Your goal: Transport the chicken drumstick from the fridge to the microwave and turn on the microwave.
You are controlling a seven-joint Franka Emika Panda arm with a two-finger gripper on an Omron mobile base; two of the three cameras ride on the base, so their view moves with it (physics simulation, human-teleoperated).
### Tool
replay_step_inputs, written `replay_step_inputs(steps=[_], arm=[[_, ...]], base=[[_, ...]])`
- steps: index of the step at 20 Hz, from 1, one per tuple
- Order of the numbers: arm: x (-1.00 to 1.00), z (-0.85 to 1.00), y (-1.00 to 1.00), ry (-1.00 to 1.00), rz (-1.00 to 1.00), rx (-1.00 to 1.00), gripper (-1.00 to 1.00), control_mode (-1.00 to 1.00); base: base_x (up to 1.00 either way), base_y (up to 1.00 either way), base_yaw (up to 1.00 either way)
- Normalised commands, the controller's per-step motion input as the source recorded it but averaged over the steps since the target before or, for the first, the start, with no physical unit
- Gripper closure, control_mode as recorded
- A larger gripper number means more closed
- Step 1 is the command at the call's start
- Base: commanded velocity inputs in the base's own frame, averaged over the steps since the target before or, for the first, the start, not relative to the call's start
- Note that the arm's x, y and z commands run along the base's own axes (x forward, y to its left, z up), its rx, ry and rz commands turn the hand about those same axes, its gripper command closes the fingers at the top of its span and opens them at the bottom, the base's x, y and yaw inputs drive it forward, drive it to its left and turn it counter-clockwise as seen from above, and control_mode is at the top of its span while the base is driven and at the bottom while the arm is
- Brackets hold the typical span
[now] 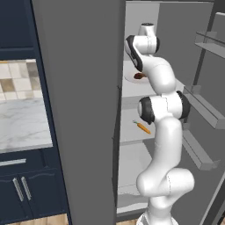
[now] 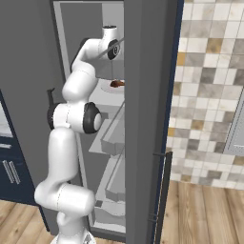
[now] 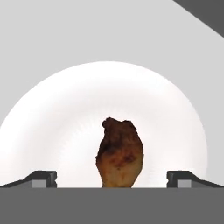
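Poised over drumstick [image 3: 120, 153] on plate [image 3: 52, 131], inside open fridge [image 1: 79, 110].

Lying on a white plate on an upper fridge shelf, carrot [image 1: 142, 127] on the shelf below. Probably light and fairly firm, lumpy and tapered, likely greasy enough to slip; best taken across the thick meaty middle, not the narrow end, with a steady squeeze. Plate underneath smooth, so liable to slide or roll if nudged from one side. Gripper [image 3: 112, 179] spread to full width, holding nothing, touching nothing; fingertips [image 3: 43, 178] standing well apart on either side of the meat, which sits roughly centred between them in the hand view. Judged ready for descent and closing.
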Motion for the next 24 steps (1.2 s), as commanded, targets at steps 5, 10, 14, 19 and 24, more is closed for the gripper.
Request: replay_step_inputs(steps=[5,10,14,19,24], arm=[[0.03,-0.1,0.0,0.04,0.0,0.0,-1.0,-1.0],[0.06,-0.04,0.0,0.0,0.0,0.0,-1.0,-1.0],[0.01,-0.06,0.0,0.0,0.0,0.0,-1.0,-1.0],[0.0,-0.07,0.0,0.0,0.0,0.0,-1.0,-1.0],[-0.06,-0.04,0.01,0.0,0.0,0.0,-1.0,-1.0]], base=[[0.0,0.0,0.0],[0.0,0.0,0.0],[0.0,0.0,0.0],[0.0,0.0,0.0],[0.0,0.0,0.0]])
